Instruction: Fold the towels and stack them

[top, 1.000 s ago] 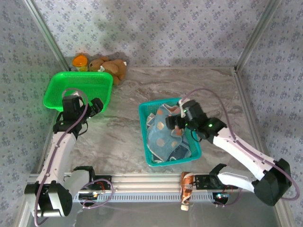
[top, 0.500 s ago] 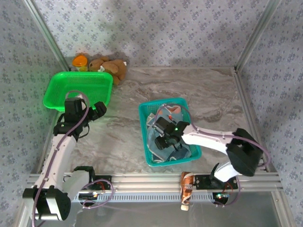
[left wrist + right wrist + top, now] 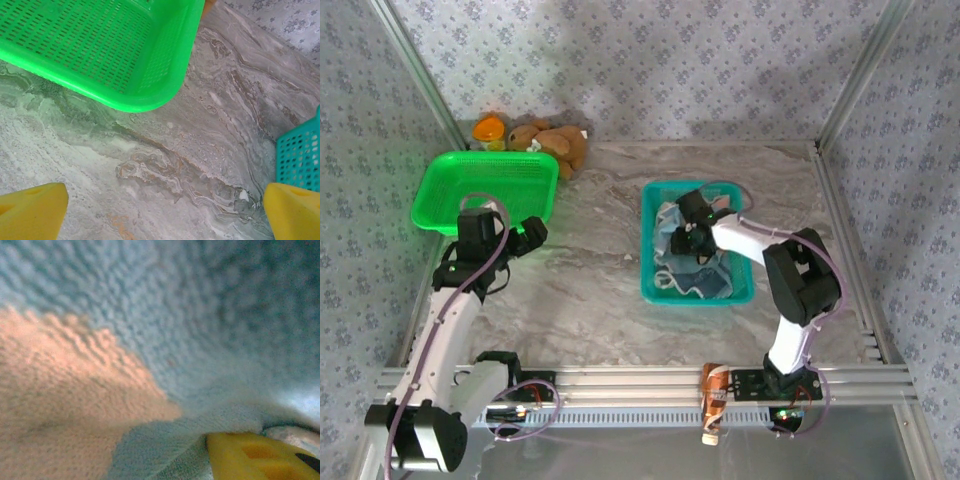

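Towels (image 3: 705,283) lie heaped in the teal basket (image 3: 647,250), centre-right. The basket has slid right as the right gripper (image 3: 685,240) dug in; whether it has clamped cloth I cannot tell. The left gripper (image 3: 527,233) stands apart.

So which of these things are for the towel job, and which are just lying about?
Job: towels; teal basket holding them; right gripper down in it.
Lying about: plush toy; orange object; green basket; packet at the near edge.
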`<action>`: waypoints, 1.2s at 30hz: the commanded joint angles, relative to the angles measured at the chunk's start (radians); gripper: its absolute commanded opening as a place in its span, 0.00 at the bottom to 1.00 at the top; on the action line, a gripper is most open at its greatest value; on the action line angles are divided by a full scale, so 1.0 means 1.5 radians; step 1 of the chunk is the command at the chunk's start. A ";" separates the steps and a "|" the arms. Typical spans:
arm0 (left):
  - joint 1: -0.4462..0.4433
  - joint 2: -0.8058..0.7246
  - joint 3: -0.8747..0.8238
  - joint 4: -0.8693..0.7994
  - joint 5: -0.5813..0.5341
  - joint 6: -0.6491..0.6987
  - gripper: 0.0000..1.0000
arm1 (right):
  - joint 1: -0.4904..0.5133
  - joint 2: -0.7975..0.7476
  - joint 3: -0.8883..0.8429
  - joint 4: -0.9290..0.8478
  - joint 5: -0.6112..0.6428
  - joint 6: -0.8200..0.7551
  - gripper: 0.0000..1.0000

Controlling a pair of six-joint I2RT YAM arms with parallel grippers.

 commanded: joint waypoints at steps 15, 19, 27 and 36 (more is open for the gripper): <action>-0.009 -0.014 0.039 -0.038 -0.020 0.002 1.00 | -0.289 0.195 0.284 -0.086 0.039 0.291 0.54; -0.011 -0.015 0.039 -0.044 -0.019 -0.001 1.00 | -0.332 0.219 0.334 -0.094 0.040 0.343 0.58; -0.011 -0.016 0.053 -0.063 -0.020 0.000 1.00 | -0.396 0.240 0.443 -0.101 0.013 0.323 0.69; -0.013 -0.031 0.040 -0.059 -0.021 -0.005 1.00 | -0.364 0.149 0.388 -0.131 -0.030 0.138 0.73</action>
